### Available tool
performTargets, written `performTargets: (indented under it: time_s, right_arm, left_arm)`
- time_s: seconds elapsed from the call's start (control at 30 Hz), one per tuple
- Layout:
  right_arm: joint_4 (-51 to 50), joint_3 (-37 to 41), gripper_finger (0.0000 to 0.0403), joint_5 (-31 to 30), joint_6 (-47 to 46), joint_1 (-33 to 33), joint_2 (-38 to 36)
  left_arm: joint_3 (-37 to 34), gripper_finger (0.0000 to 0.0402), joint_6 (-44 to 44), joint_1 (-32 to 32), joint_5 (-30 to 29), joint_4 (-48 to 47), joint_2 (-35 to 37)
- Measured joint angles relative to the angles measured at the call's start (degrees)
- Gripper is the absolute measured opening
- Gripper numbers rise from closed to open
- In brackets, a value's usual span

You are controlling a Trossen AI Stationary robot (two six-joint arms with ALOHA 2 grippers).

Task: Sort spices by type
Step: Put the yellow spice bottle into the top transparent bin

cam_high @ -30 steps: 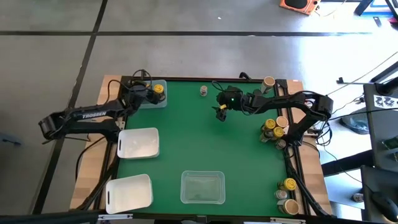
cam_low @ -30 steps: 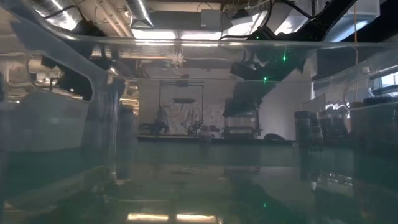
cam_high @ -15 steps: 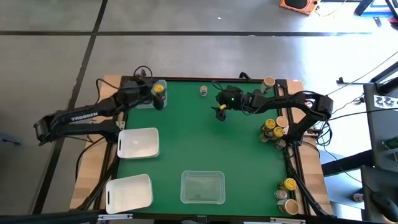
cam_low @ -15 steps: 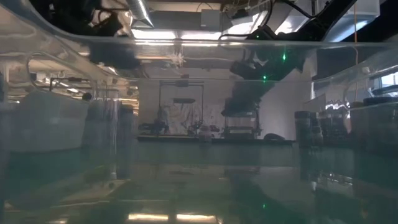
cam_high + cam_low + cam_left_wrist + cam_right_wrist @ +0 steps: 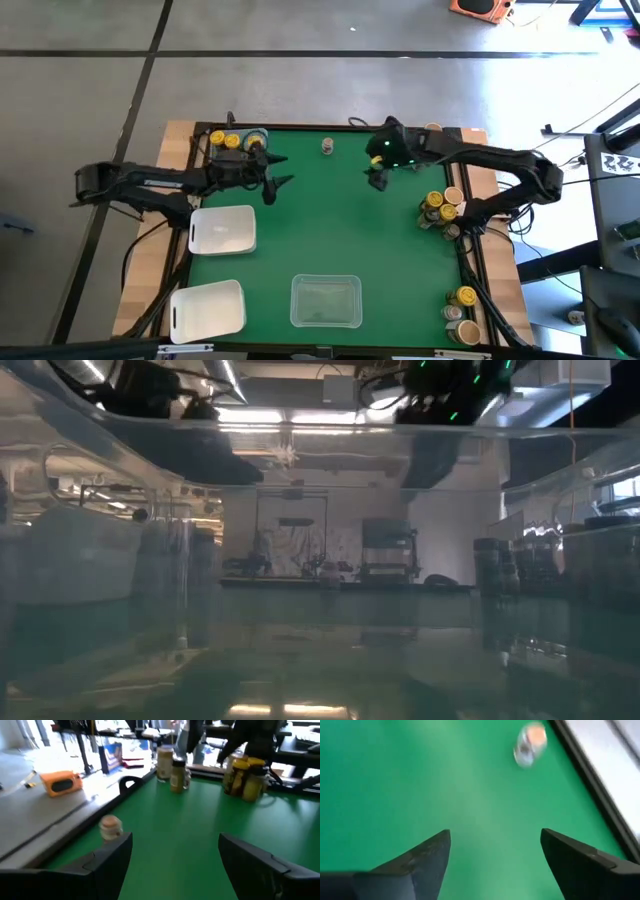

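The spices are small jars. Yellow-lidded ones (image 5: 233,142) stand in a clear tray (image 5: 259,134) at the far left corner. One tan-lidded jar (image 5: 327,147) stands alone on the green mat near the far edge, also in the left wrist view (image 5: 110,826) and the right wrist view (image 5: 530,742). More jars (image 5: 441,207) cluster at the right edge. My left gripper (image 5: 276,172) is open over the mat, just right of the tray, pointing almost level toward the right (image 5: 175,860). My right gripper (image 5: 377,176) hangs open above the mat, right of the lone jar (image 5: 495,855).
Two white trays (image 5: 222,230) (image 5: 207,308) lie along the left side and a clear tray (image 5: 326,300) sits at the near edge. Further jars (image 5: 463,313) stand at the near right corner, and more (image 5: 432,130) at the far right corner. Bare mat lies between the arms.
My left gripper has drawn away from the far-left tray toward the table's right and tipped up from pointing down to nearly level, uncovering the jars in the tray. My right gripper has risen and shifted slightly toward the right. Both have stayed open.
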State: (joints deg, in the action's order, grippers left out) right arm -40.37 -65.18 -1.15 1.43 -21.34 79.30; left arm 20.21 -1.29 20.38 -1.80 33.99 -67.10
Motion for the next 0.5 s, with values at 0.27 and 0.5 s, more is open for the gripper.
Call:
performTargets:
  time_s: [0.27,0.5]
  right_arm:
    - [-32.05,-9.75,0.0308,-1.94,-15.8,-0.04,-1.98]
    - [-46.56,-9.32,0.0308,0.7,-30.86,0.52,-1.91]
  left_arm:
    - [0.13,0.0294,0.17,-3.05,0.0,6.4,-11.39]
    - [0.25,0.0294,1.62,-3.13,-0.06,7.42,-14.19]
